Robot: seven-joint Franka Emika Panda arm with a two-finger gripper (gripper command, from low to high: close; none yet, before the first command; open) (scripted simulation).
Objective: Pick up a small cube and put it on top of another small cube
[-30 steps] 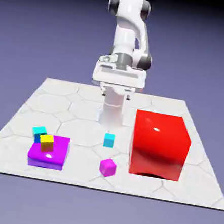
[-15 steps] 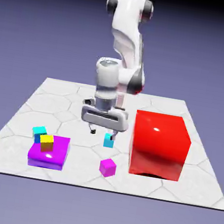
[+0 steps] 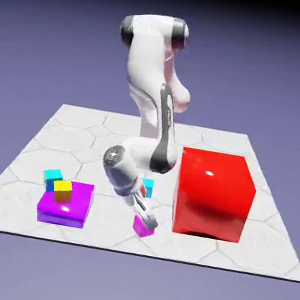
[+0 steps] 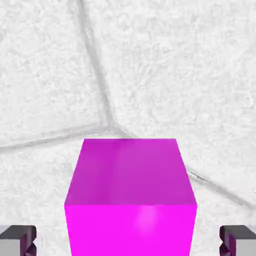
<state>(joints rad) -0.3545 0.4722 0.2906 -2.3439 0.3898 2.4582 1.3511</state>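
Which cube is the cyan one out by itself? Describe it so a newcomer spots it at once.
Find the huge red cube on the exterior view's right. Just to its left, partly hidden behind the robot arm, sits a tiny cyan cube. It is plain cyan and stands apart, unlike the cyan-topped block beside the purple slab.

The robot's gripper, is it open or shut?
Open. In the hand view, the gripper's two tips stand wide apart, with bare gaps on both sides of the magenta cube between them.
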